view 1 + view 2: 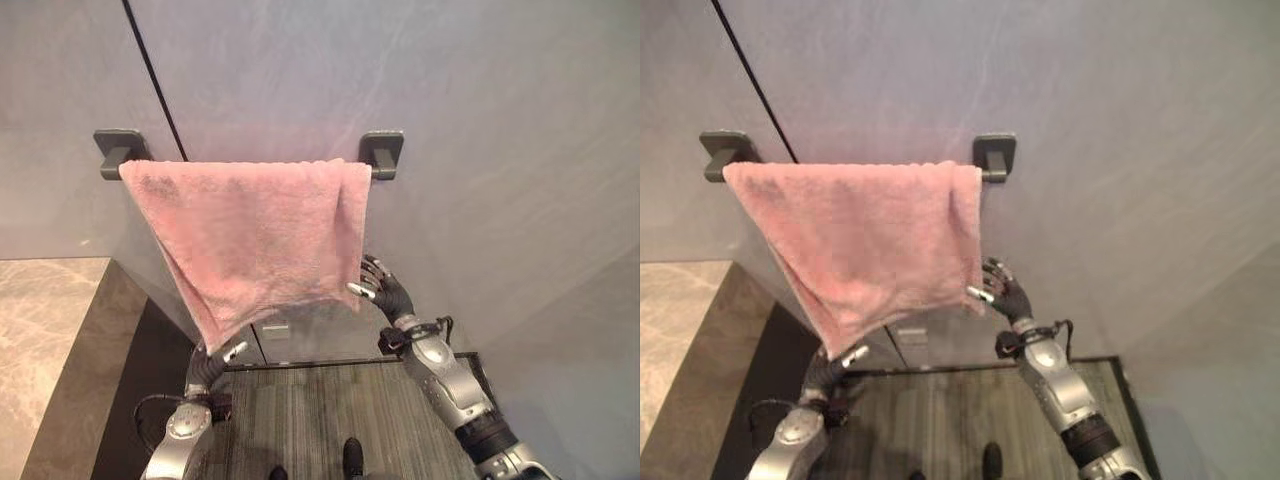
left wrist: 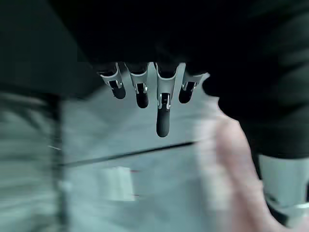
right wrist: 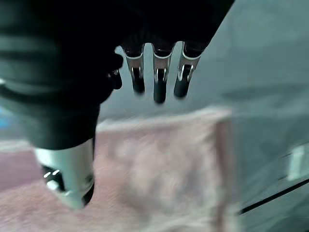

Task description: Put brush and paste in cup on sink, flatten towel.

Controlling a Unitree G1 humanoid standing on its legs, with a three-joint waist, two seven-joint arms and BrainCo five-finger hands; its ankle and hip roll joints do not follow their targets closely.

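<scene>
A pink towel (image 1: 250, 230) hangs over a bar between two dark wall brackets (image 1: 120, 150) (image 1: 383, 152). It reaches from the left bracket almost to the right one. Its bottom edge slants, with the lowest corner at the lower left and a fold down its right side. My right hand (image 1: 385, 290) is raised at the towel's lower right corner, fingers relaxed and open just beside the cloth (image 3: 159, 159). My left hand (image 1: 210, 365) sits below the low left corner, open, with its fingers (image 2: 161, 96) pointing up toward the towel (image 2: 231, 179).
The grey wall (image 1: 480, 120) is close ahead, with a black seam (image 1: 155, 75) running down to the bar. A marble counter (image 1: 40, 340) with a dark edge lies at the left. A dark ribbed mat (image 1: 310, 420) covers the floor below.
</scene>
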